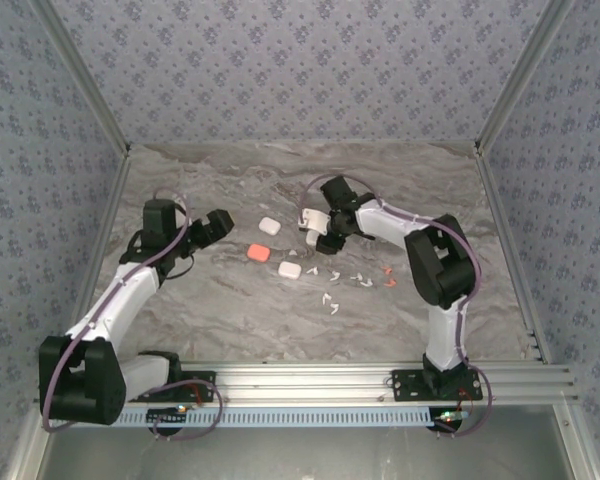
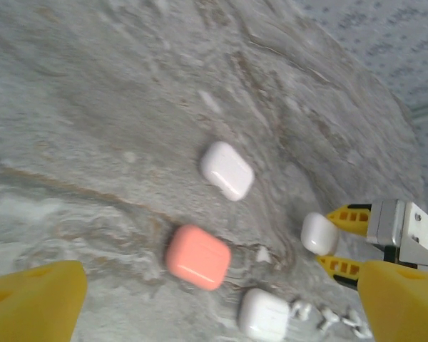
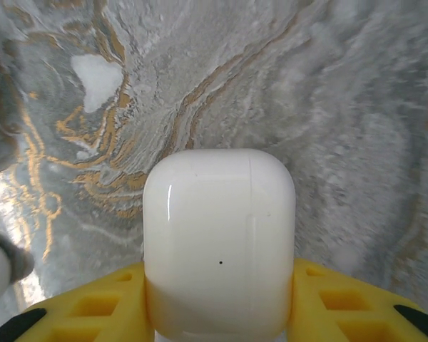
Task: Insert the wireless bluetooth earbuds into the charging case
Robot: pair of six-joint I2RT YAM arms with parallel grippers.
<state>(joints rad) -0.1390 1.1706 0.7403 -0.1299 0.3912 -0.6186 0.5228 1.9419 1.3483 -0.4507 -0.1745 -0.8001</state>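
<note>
Right gripper [image 3: 218, 288] clamps a white charging case [image 3: 218, 242] by its sides, left gripper [image 1: 220, 224] hangs spread wide and empty near the orange case [image 2: 197, 256] on the marble table [image 1: 230, 320].

the table [image 1: 230, 320] in front of me is grey marble with wavy veins, some golden-brown up close. blue-grey flowered walls [image 1: 300, 60] stand along its far, left and right edges. a ribbed metal rail [image 1: 310, 380] runs along its near edge, and metal posts [image 1: 83, 70] rise from its far corners.
</note>
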